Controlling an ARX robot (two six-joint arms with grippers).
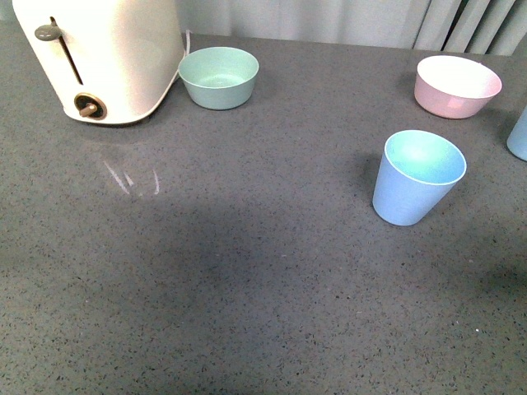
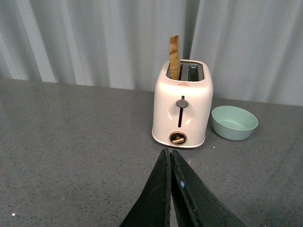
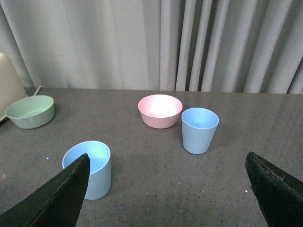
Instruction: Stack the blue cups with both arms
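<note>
One blue cup (image 1: 418,177) stands upright on the grey table (image 1: 247,288), right of centre; the second blue cup (image 1: 519,134) stands apart from it at the far right, near the pink bowl (image 1: 457,85). The left pincer (image 2: 169,153) is closed on nothing, facing the toaster (image 2: 182,109); the right pincer (image 3: 166,158) gapes wide, empty.

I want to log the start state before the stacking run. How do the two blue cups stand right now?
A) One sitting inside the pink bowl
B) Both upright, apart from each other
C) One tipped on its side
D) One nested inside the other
B: in the right wrist view, one blue cup and the other blue cup both stand open end up on the grey table, with bare surface between them.
</note>
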